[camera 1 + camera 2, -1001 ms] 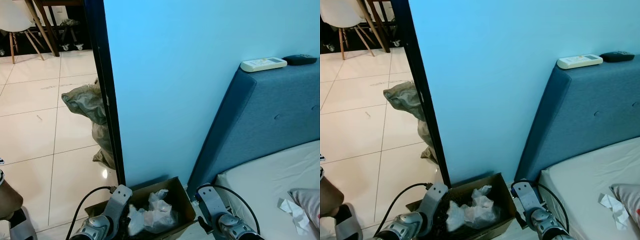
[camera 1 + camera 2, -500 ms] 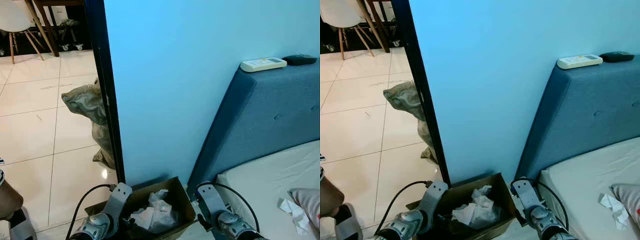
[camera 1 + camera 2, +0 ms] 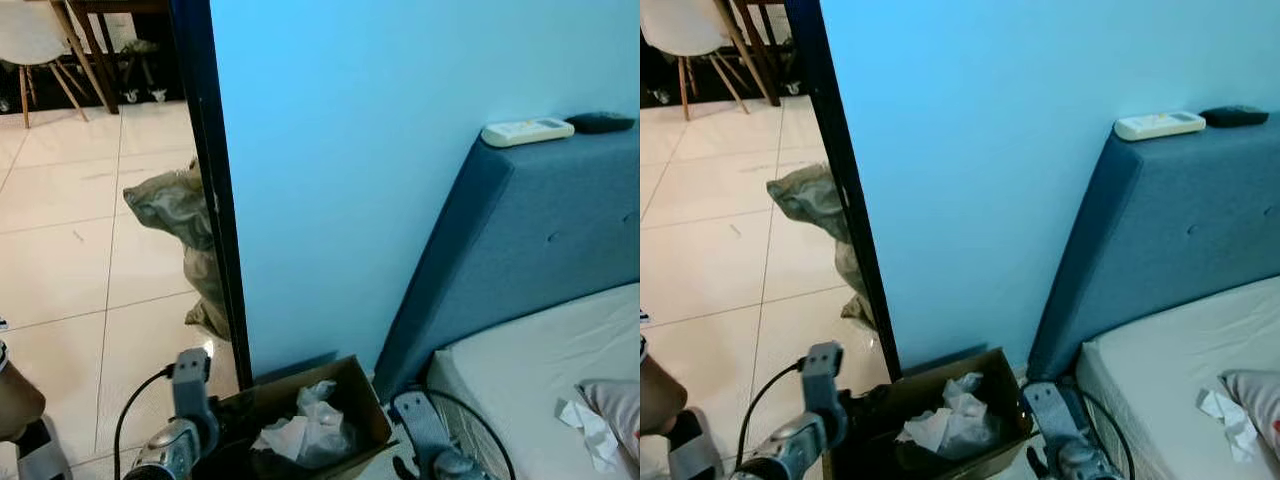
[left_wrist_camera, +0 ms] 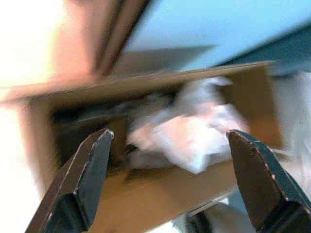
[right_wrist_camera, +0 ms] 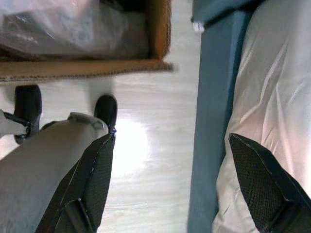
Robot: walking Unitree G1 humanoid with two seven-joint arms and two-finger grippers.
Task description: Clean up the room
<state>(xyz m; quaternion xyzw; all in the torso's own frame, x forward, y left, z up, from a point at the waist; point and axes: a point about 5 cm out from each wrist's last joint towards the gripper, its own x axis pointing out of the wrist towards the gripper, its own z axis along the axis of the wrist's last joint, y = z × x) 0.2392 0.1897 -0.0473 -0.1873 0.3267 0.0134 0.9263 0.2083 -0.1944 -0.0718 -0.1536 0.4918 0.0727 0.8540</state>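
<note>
Where the tiled floor (image 3: 70, 260) runs off to the left, a grey sack (image 3: 180, 215) slumps against the dark door frame (image 3: 215, 190). Below it the left gripper (image 4: 167, 179) hangs with its fingers (image 4: 85, 177) spread wide, empty, in front of the open cardboard box (image 3: 365, 415), though its wrist view is blurred. Crumpled white paper and plastic (image 3: 305, 430) lie inside that box, which stands on the floor against the blue wall (image 3: 380, 120), just beside the bed's corner. Further right, the right gripper (image 5: 170, 179) points down at the floor between the box and the bed, fingers (image 5: 97, 174) likewise wide apart and holding nothing. A white remote (image 3: 527, 131) and a black one (image 3: 600, 122) rest atop the blue headboard (image 3: 520, 240). More crumpled white tissue (image 3: 590, 425) lies on the mattress (image 3: 520, 370), touching a pillow (image 3: 615, 400).
</note>
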